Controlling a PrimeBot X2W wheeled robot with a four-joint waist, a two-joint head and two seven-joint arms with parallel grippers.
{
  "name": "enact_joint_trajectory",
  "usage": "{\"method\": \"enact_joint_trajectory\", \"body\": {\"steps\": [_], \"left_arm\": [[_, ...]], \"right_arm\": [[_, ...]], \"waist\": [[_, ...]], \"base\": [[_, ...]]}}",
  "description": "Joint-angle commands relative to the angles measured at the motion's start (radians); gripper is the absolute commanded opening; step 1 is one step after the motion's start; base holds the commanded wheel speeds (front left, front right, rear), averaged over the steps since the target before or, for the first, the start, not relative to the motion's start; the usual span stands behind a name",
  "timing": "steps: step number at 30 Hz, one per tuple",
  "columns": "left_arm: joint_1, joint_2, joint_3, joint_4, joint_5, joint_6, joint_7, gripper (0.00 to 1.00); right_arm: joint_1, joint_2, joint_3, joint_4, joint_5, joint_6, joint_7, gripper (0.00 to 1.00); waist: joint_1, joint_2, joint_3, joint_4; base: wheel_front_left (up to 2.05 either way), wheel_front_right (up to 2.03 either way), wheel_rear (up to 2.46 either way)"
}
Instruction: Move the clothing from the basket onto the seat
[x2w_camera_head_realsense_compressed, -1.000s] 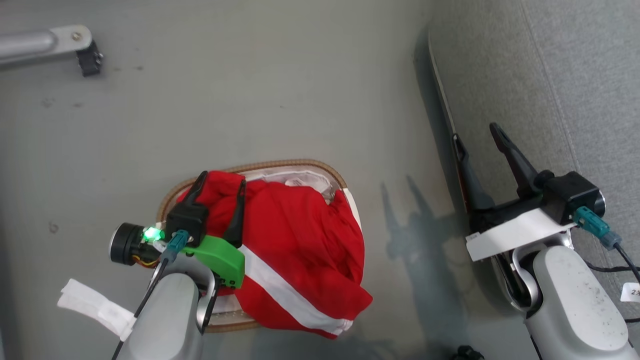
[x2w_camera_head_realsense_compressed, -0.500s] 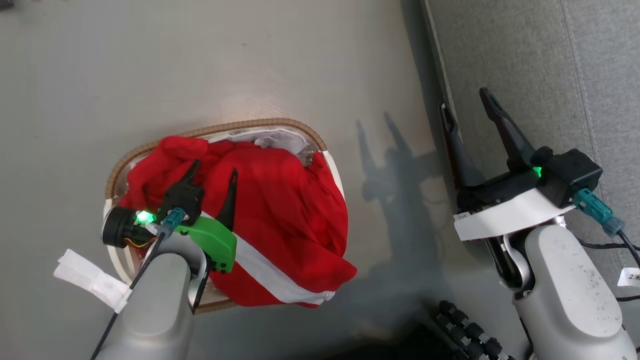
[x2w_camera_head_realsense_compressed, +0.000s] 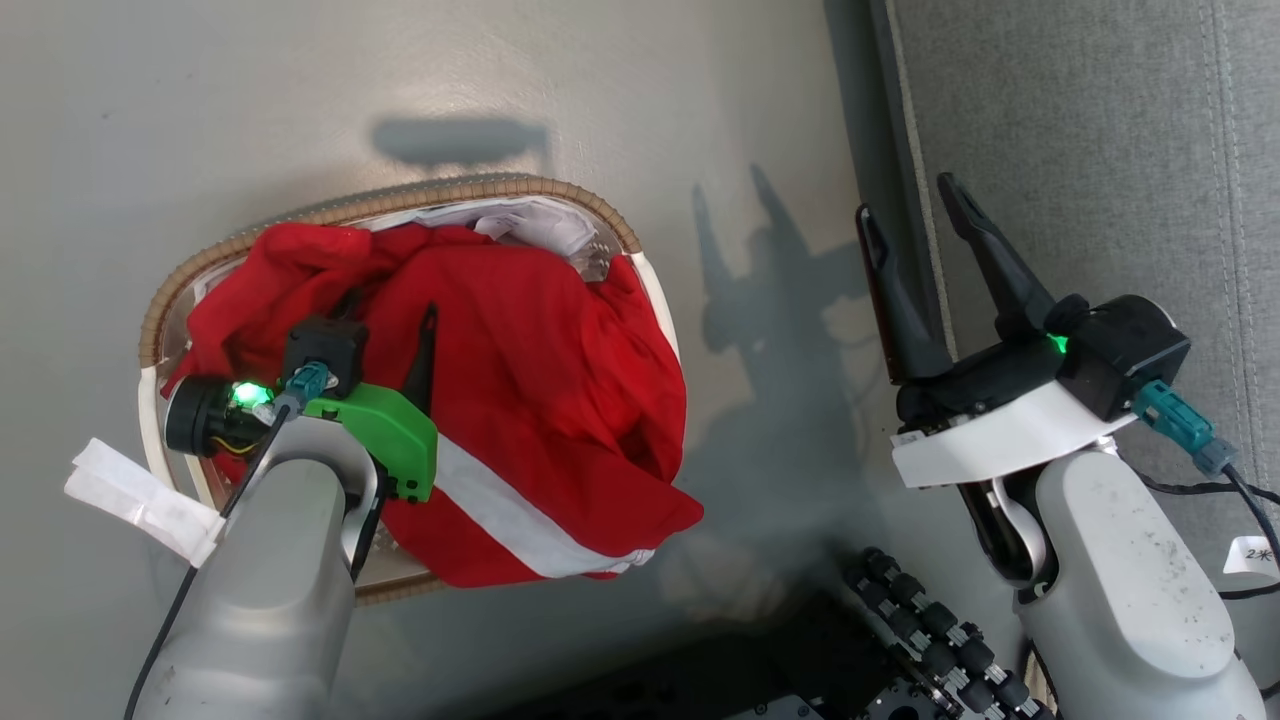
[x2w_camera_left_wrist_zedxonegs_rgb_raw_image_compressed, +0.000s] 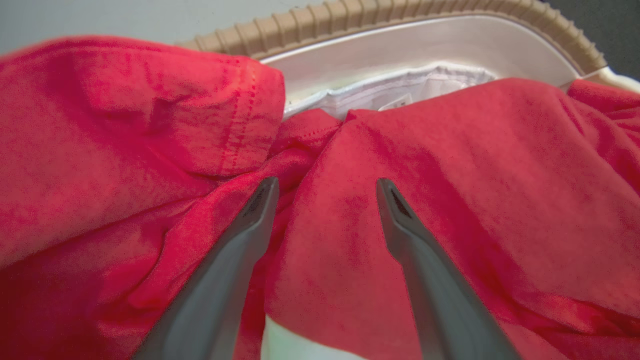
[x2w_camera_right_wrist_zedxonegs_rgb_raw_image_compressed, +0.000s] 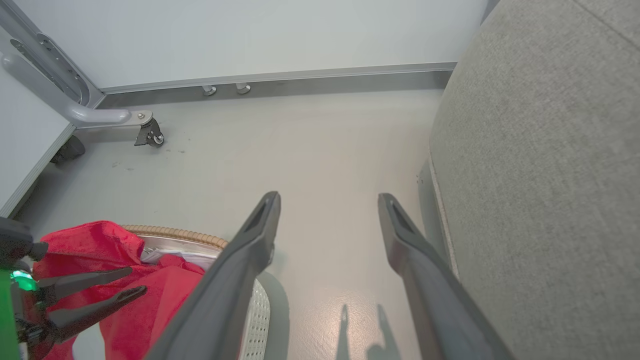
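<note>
At 8 o'clock in the head view, the left gripper (x2w_camera_left_wrist_zedxonegs_rgb_raw_image_compressed: 327, 182) was seen spread over the clothing (x2w_camera_head_realsense_compressed: 540, 350). Its fingers were just above the red folds. At 3 o'clock, the right gripper (x2w_camera_head_realsense_compressed: 905, 198) was held spread and empty above the floor (x2w_camera_head_realsense_compressed: 300, 100), by the edge of the seat (x2w_camera_head_realsense_compressed: 1080, 150). The clothing was heaped in the basket (x2w_camera_head_realsense_compressed: 450, 190), with a white-striped edge draped over the rim at 5 o'clock. The seat was found at 2 o'clock.
</note>
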Motion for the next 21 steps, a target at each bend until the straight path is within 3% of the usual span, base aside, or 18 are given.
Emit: {"method": "enact_joint_trajectory", "body": {"steps": [1, 9, 21], "left_arm": [[-0.017, 0.002, -0.008, 0.018, -0.016, -0.002, 0.0, 1.0], [-0.09, 0.014, -0.104, 0.132, -0.151, -0.003, 0.0, 1.0], [-0.125, 0.028, -0.347, 0.183, -0.373, -0.003, 0.007, 1.0]], "right_arm": [[-0.004, -0.005, 0.01, 0.0, 0.009, 0.0, -0.005, 1.0], [-0.001, -0.001, 0.031, 0.001, 0.016, 0.0, -0.005, 1.0], [-0.013, 0.007, 0.035, 0.007, 0.024, 0.0, -0.005, 1.0]], "waist": [[-0.0001, -0.0001, 0.014, 0.005], [-0.0001, -0.0001, 0.037, 0.009], [-0.0001, -0.0001, 0.046, 0.003]], "base": [[0.0, 0.0, 0.0], [0.0, 0.0, 0.0], [0.0, 0.0, 0.0]]}}
